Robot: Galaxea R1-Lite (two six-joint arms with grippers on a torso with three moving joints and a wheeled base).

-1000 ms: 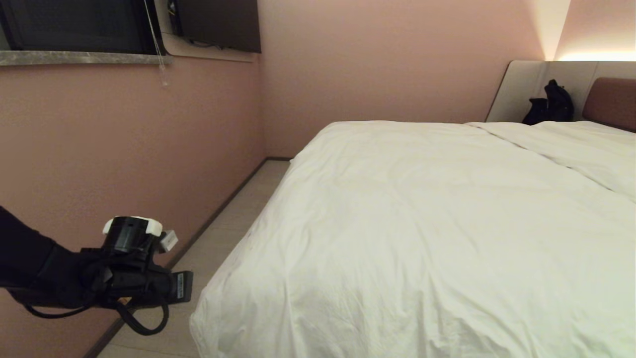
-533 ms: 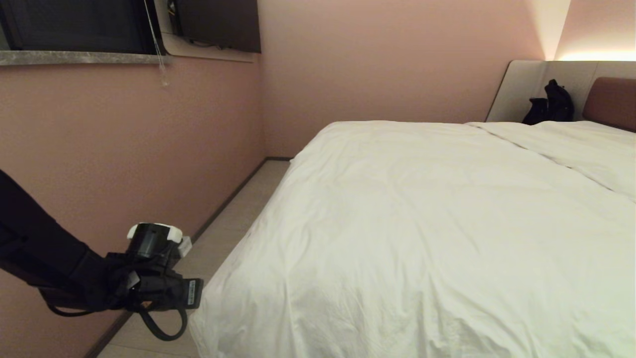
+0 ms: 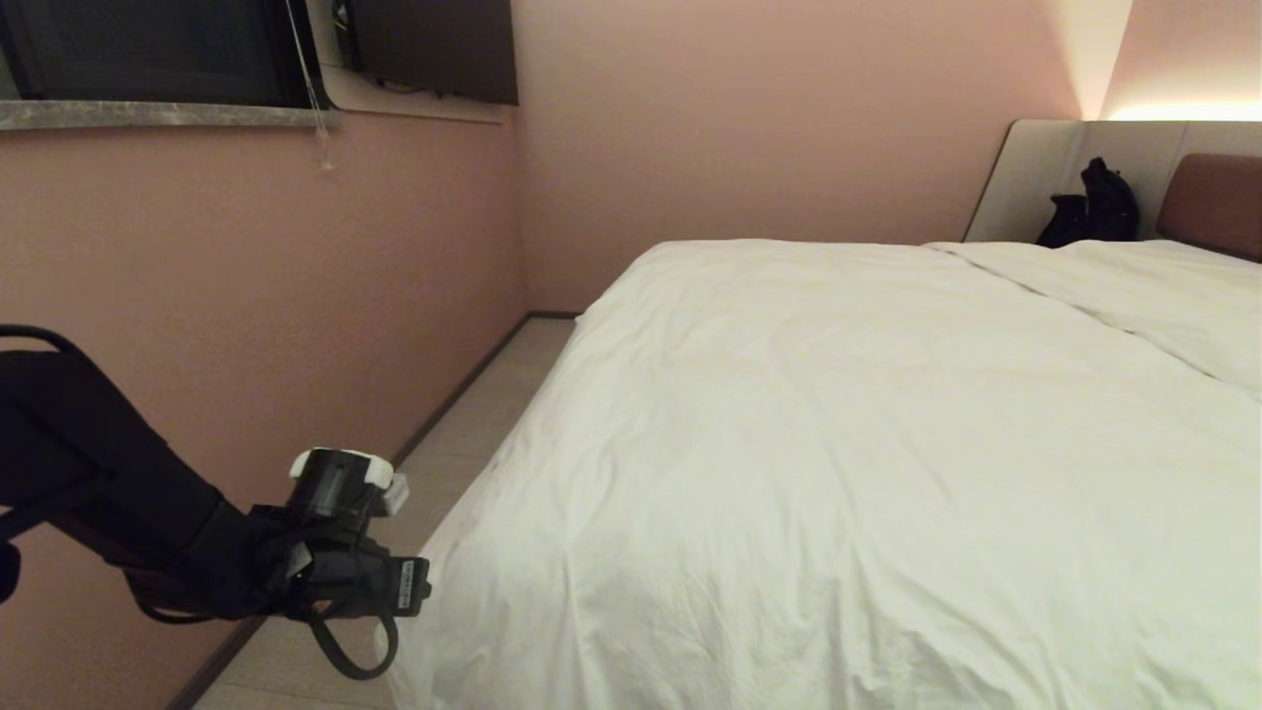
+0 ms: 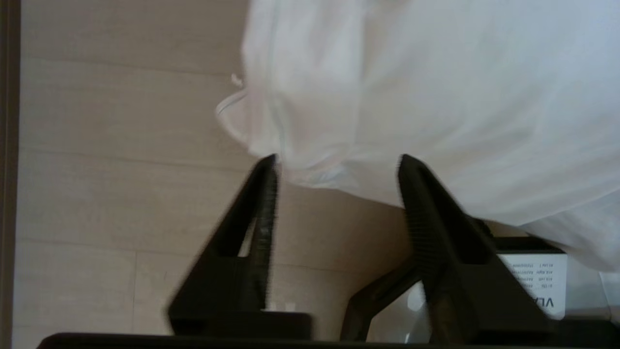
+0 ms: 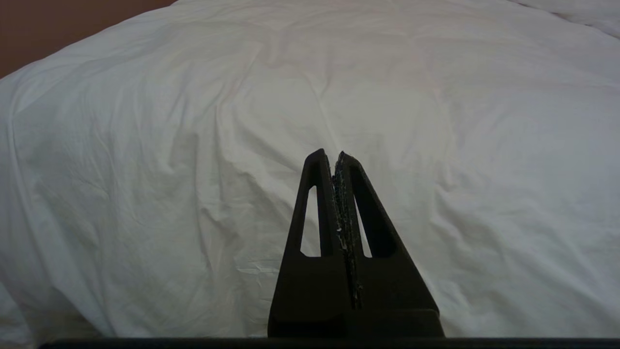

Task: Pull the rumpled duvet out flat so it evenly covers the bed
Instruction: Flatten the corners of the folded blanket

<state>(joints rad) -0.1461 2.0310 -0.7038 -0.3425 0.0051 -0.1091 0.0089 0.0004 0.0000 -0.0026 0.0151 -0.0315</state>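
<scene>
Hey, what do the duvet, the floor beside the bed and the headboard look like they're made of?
The duvet looks like soft matte white woven fabric, probably cotton, over padding: it creases finely and puffs. The floor looks like pale wood-look planks, laminate or vinyl perhaps: faint grain and straight seams. The headboard looks like reddish-brown padded upholstery with a smooth matte face; leather or fabric, I cannot tell.

There was one bed (image 3: 1213, 202), one duvet (image 3: 838, 473), two grippers, the left gripper (image 4: 336, 162) and the right gripper (image 5: 335, 155), one dark bag (image 3: 1094, 207) and one window (image 3: 148, 49).
</scene>
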